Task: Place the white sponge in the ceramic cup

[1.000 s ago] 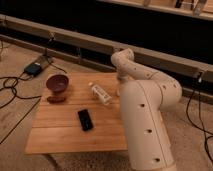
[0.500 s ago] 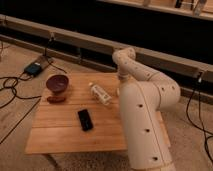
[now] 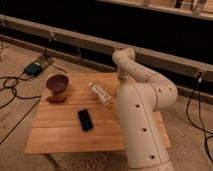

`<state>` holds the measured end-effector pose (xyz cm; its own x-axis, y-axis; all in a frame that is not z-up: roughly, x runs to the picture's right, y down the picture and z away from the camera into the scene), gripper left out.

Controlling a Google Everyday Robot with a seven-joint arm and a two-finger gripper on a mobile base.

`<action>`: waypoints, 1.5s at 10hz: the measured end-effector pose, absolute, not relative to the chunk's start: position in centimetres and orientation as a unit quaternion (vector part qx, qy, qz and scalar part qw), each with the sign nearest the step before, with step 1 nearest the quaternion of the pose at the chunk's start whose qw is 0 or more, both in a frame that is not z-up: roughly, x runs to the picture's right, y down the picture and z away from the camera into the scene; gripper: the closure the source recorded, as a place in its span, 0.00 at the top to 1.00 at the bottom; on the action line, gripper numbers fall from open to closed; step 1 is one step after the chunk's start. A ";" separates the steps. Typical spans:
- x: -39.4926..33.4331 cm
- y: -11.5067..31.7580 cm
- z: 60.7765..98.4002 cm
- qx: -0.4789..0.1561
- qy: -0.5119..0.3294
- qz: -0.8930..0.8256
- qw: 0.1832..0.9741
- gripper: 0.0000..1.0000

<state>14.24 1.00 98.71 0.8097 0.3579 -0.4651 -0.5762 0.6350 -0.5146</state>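
Nearest to us, the robot arm's [image 3: 142,125] thick white column fills the right of the view and covers that side of the wooden table [image 3: 60,135]. Against the two preceding views we note a slight shift of the far bent link near the table's back edge. The column itself has shifted slightly to the left. Nothing on the table has moved.

The gripper is hidden behind the arm's own body, somewhere over the table's right rear. We cannot tell whether it is open, closed or holding anything.

We can locate neither the white sponge nor the ceramic cup. If they are present, they lie behind the column. In our judgement no progress on the placement can be confirmed from here.

On the visible boards, a flat black object [image 3: 85,120] lies towards the front. Further back, a clear bottle [image 3: 100,93] with a white label lies on its side, just beside the arm. At the left rear stands a dark maroon bowl [image 3: 56,82], with a small brown item [image 3: 56,99] just in front of it.

Beyond the table, cables [image 3: 10,85] trail over the speckled floor to a blue device [image 3: 34,68]. A long pale rail [image 3: 75,35] runs before a dark back wall.
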 end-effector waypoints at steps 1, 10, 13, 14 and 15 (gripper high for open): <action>14.2 1.2 98.8 -0.341 0.163 0.257 0.889 0.65; 13.9 2.3 99.0 -0.373 0.169 0.205 0.889 0.65; 13.8 2.5 99.2 -0.377 0.171 0.202 0.888 0.48; 13.8 2.4 99.2 -0.377 0.171 0.202 0.888 0.40; 13.8 2.2 99.1 -0.375 0.171 0.205 0.888 0.28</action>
<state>13.83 2.24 99.12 0.8574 0.2357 -0.4576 -0.4924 0.6345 -0.5958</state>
